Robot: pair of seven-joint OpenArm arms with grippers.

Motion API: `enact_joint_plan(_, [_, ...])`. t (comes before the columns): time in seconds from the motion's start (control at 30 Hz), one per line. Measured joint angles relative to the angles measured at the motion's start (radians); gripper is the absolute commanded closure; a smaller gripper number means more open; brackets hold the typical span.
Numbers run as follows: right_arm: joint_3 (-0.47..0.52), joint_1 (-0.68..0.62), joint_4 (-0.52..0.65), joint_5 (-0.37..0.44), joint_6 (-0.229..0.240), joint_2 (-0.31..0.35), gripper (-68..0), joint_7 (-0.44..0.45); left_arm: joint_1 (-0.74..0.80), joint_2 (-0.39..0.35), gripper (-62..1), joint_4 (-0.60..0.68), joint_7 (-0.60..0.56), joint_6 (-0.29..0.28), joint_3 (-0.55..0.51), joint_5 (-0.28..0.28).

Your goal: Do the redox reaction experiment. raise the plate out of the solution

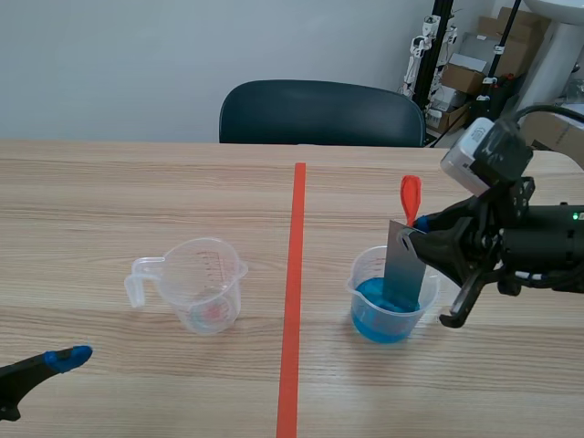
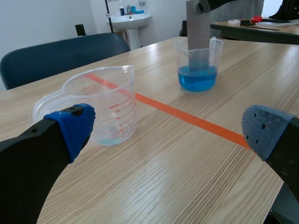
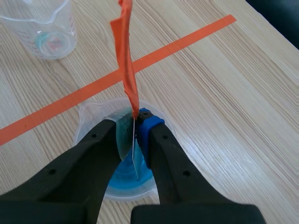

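A grey metal plate (image 1: 401,262) with an orange-red tag (image 1: 410,197) on its top stands in a clear cup (image 1: 392,297) of blue solution, right of the tape line. My right gripper (image 1: 425,239) is shut on the plate's upper edge. From the right wrist view the plate (image 3: 134,156) appears edge-on between the fingers, its lower end in the blue liquid (image 3: 128,175), the tag (image 3: 126,56) rising ahead. My left gripper (image 1: 64,359) is open near the table's front left corner. The left wrist view shows the plate (image 2: 198,24) and cup (image 2: 198,65) far ahead.
An empty clear measuring cup (image 1: 196,283) with a handle stands left of the tape line, and the left wrist view has that measuring cup (image 2: 103,105) just ahead of the left fingers. A dark chair (image 1: 319,114) sits behind the table. Shelves and boxes (image 1: 474,64) fill the back right.
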Motion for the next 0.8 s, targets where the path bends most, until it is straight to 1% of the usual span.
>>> enact_joint_plan(0.03, [0.001, 0.0, 0.012, 0.0, 0.0, 0.008, -0.6, 0.0, 0.01, -0.018, -62.3, 0.008, -0.001, 0.0, 0.0, -0.019])
enact_joint_plan(0.13, [0.003, 0.0, 0.046, 0.022, 0.001, 0.027, -0.6, 0.0, 0.047, -0.08, -62.3, 0.051, 0.0, 0.0, 0.0, -0.04])
enact_joint_plan(0.17, [0.005, 0.0, 0.055, 0.024, 0.001, 0.032, -0.6, 0.001, 0.061, -0.103, -62.3, 0.071, 0.001, 0.0, 0.0, -0.057])
enact_joint_plan(0.2, [0.005, 0.0, 0.06, 0.036, 0.0, 0.038, -0.6, 0.001, 0.077, -0.127, -62.3, 0.094, 0.004, 0.0, 0.0, -0.091])
enact_joint_plan(0.27, [0.005, 0.0, 0.07, 0.064, 0.001, 0.052, -0.6, -0.002, 0.113, -0.177, -62.3, 0.143, 0.005, 0.0, 0.0, -0.184])
enact_joint_plan(0.4, [0.005, -0.005, 0.107, 0.111, -0.002, 0.106, -0.6, -0.002, 0.189, -0.278, -62.3, 0.262, 0.003, -0.008, 0.0, -0.347])
enact_joint_plan(0.43, [0.005, -0.005, 0.12, 0.113, -0.002, 0.12, -0.6, -0.002, 0.207, -0.303, -58.3, 0.294, 0.002, -0.008, -0.001, -0.383])
enact_joint_plan(0.47, [0.006, -0.005, 0.133, 0.114, -0.002, 0.133, -0.6, -0.002, 0.224, -0.33, -52.0, 0.327, 0.002, -0.008, -0.001, -0.41])
enact_joint_plan(0.5, [0.011, -0.005, 0.144, 0.127, -0.002, 0.143, -0.6, -0.002, 0.239, -0.358, -44.8, 0.359, 0.002, -0.008, -0.001, -0.428])
enact_joint_plan(0.53, [0.013, -0.005, 0.155, 0.142, -0.002, 0.154, -0.6, 0.002, 0.254, -0.388, -36.1, 0.392, 0.003, -0.008, -0.001, -0.446])
enact_joint_plan(0.6, [0.018, -0.005, 0.171, 0.16, -0.002, 0.174, -0.6, 0.002, 0.277, -0.442, -23.2, 0.449, -0.002, -0.008, -0.001, -0.473])
enact_joint_plan(0.67, [0.019, -0.005, 0.18, 0.182, -0.002, 0.193, -0.6, 0.002, 0.283, -0.488, -12.1, 0.492, -0.001, -0.008, -0.001, -0.477])
enact_joint_plan(0.73, [0.028, -0.005, 0.185, 0.199, -0.002, 0.2, -0.6, 0.002, 0.282, -0.527, -3.4, 0.526, 0.0, -0.008, -0.001, -0.474])
enact_joint_plan(0.8, [0.044, -0.005, 0.185, 0.228, -0.002, 0.204, -0.6, 0.002, 0.272, -0.559, -2.6, 0.558, 0.01, -0.008, -0.001, -0.472])
